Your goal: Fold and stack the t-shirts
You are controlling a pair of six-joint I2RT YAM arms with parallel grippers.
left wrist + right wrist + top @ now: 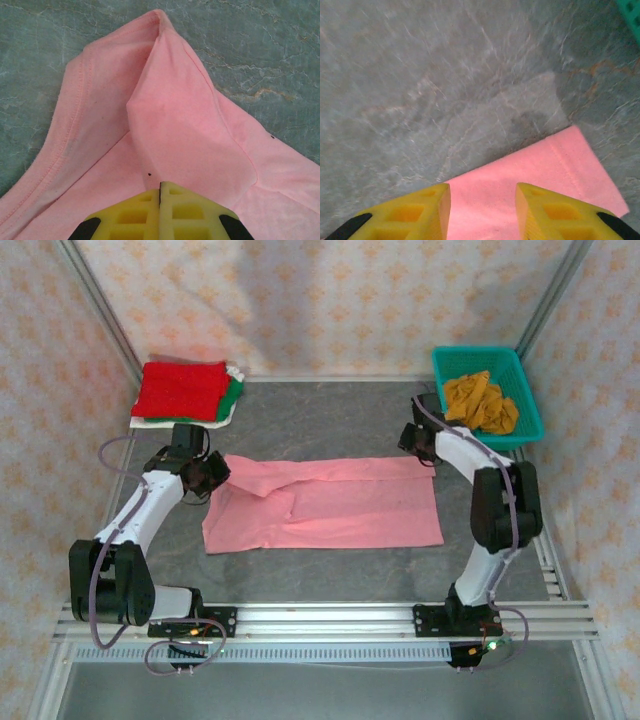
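Your left gripper [160,187] had its fingers pressed together above a raised fold of the pink t-shirt [330,505], which lay spread mid-table between the arms. Your right gripper [482,195] hovered with fingers apart above the shirt's far right corner, gripping nothing. The risk, I'd say: pulling with the left alone could drag the whole shirt sideways and skew the fold, since nothing pinned that right end. No brand, label or writing was readable anywhere.
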